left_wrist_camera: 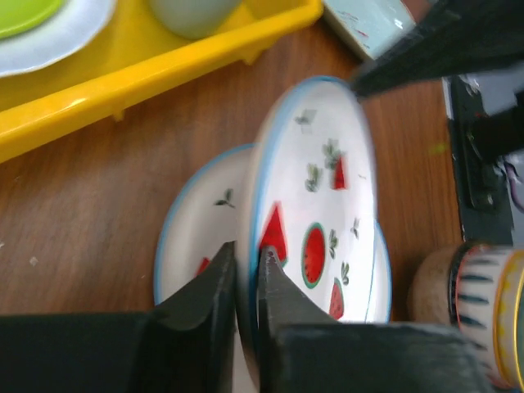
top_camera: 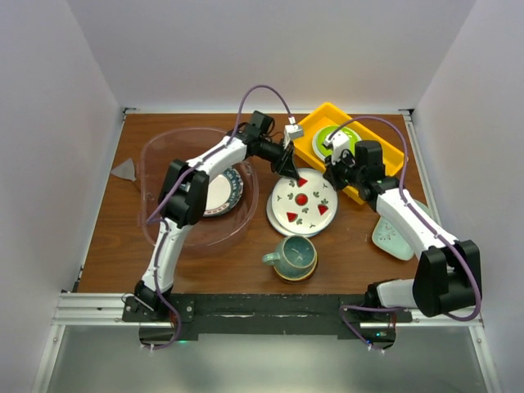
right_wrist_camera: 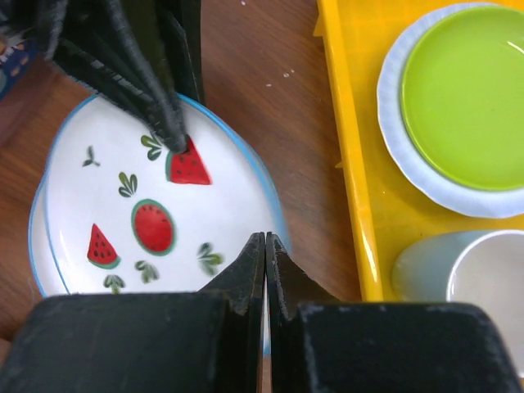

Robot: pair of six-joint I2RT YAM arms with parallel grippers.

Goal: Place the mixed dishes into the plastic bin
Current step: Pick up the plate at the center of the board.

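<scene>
Two white fruit plates are stacked mid-table point(top_camera: 304, 214). My left gripper point(left_wrist_camera: 247, 264) is shut on the blue rim of the upper fruit plate point(left_wrist_camera: 327, 196), which tilts up off the lower one point(left_wrist_camera: 192, 237). In the top view the left arm point(top_camera: 288, 170) reaches over the plastic bin point(top_camera: 151, 160), where a blue floral plate point(top_camera: 235, 190) lies. My right gripper point(right_wrist_camera: 264, 239) is shut with nothing in it, hovering over the fruit plate's point(right_wrist_camera: 123, 221) right rim beside the tray. A teal mug point(top_camera: 295, 257) stands in front of the plates. A mint dish point(top_camera: 391, 236) lies at the right.
The yellow tray point(top_camera: 315, 135) at the back right holds a lime-green plate point(right_wrist_camera: 467, 98) on a white plate and a white cup point(right_wrist_camera: 471, 282). A grey triangular piece point(top_camera: 124, 170) lies left of the bin. White walls enclose the table.
</scene>
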